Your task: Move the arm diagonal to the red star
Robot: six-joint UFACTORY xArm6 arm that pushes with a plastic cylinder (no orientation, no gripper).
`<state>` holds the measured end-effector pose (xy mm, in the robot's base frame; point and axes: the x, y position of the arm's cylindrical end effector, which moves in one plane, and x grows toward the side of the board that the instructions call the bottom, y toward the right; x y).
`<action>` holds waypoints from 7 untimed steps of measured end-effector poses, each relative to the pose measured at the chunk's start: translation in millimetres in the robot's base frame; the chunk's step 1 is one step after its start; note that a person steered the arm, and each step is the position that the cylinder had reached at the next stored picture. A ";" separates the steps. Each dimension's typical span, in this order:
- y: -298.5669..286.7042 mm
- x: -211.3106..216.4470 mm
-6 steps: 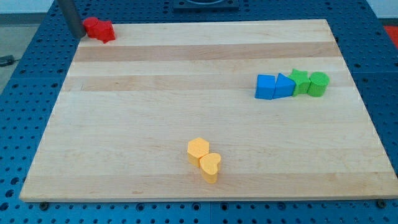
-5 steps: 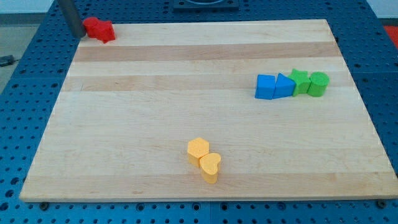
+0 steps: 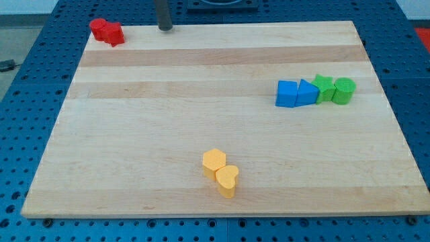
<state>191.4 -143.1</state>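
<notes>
Camera view showed my tip (image 3: pixel 164 29), the lower end of a straight dark rod with no claw to open or close, resting at the top edge of the pale wooden table (image 3: pixel 201 114), left of centre. Well apart to its left, in the upper left corner of the frame, lay the red star block (image 3: pixel 107 31), untouched by the tip. At the right, a blue cube (image 3: pixel 287 94), a blue triangular block (image 3: pixel 307 93), a green star block (image 3: pixel 325 88) and a green cylinder (image 3: pixel 344 91) sat in a touching row. Low in the centre, a yellow hexagonal block (image 3: pixel 213 161) touched a yellow heart block (image 3: pixel 227 180).
</notes>
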 end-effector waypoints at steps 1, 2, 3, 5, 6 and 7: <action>-3.5 8.6; 2.3 42.7; -87.4 101.9; -161.8 101.9; -161.8 101.9; -161.2 89.5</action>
